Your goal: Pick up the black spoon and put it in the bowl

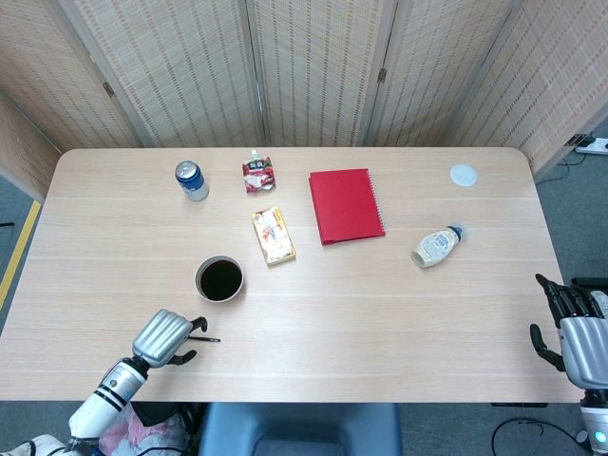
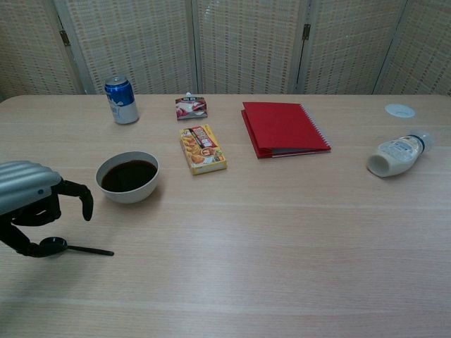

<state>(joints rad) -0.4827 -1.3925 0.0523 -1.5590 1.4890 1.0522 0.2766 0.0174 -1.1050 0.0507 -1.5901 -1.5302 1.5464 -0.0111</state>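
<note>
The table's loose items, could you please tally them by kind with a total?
Tableware: 2, bowl, black spoon
Drink and sauce containers: 2, can, bottle
Food packets: 2, box, pouch
Notebook: 1
White lid: 1
Total: 8

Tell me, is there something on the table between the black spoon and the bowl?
Nothing visible. The black spoon lies near the bowl, with only bare table between them. The left hand is over the spoon's bowl end.
</note>
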